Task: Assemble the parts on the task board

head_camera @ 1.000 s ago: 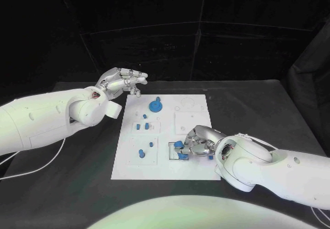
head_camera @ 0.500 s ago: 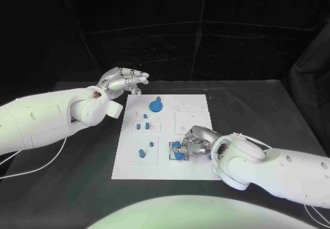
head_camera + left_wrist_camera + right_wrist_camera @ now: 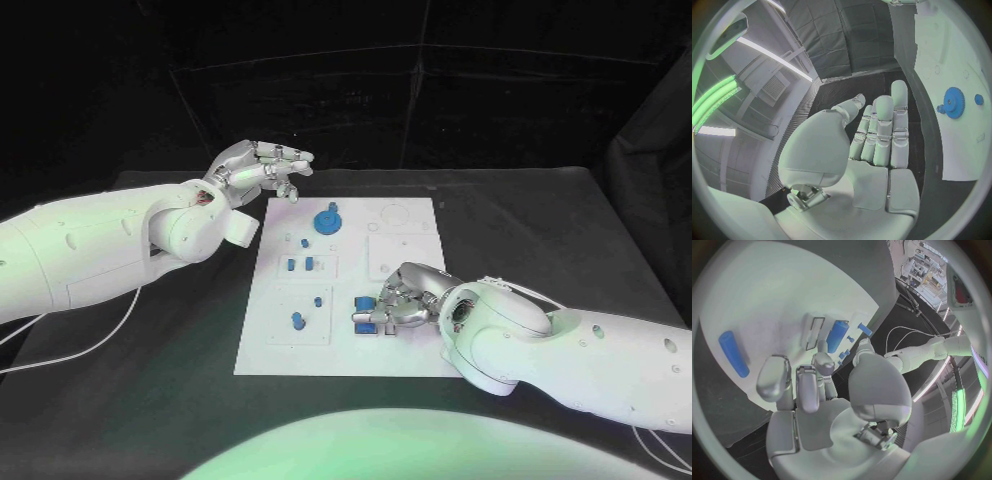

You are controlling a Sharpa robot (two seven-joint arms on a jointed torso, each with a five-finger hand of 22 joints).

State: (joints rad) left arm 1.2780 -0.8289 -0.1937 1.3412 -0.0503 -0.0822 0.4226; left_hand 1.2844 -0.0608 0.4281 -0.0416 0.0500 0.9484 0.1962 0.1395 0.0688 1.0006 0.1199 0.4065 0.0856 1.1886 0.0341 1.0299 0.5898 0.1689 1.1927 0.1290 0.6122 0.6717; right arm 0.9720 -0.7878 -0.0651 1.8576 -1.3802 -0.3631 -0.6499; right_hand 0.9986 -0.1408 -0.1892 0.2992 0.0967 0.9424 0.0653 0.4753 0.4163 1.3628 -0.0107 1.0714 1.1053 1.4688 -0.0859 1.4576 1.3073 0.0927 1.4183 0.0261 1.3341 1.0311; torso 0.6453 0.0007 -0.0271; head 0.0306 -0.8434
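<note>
We see the right hand [image 3: 401, 300] further toward the board's left side than a second ago: it was over the framed slot near the board's near edge with a blue part under its fingertips, and now sits a bit more over the task board [image 3: 411, 215], fingers curled down over the blue part [image 3: 369, 316] in that slot. Whether it actually grips the part or just presses on it we cannot tell; the fingers cover the contact. In the right wrist view a blue cylinder [image 3: 837, 336] lies just ahead of the fingertips [image 3: 822, 361], apparently not touching, and another blue cylinder [image 3: 733, 353] lies well off to the side of the hand. The left hand [image 3: 264, 168] has not moved, hovering beyond the board's far left corner, fingers loosely spread, holding nothing; the blue gear [image 3: 329, 219] stands near it on the board. Our read: the right hand is seating or nudging the part into its slot, insertion not finished, other small parts [image 3: 297, 265] untouched.
</note>
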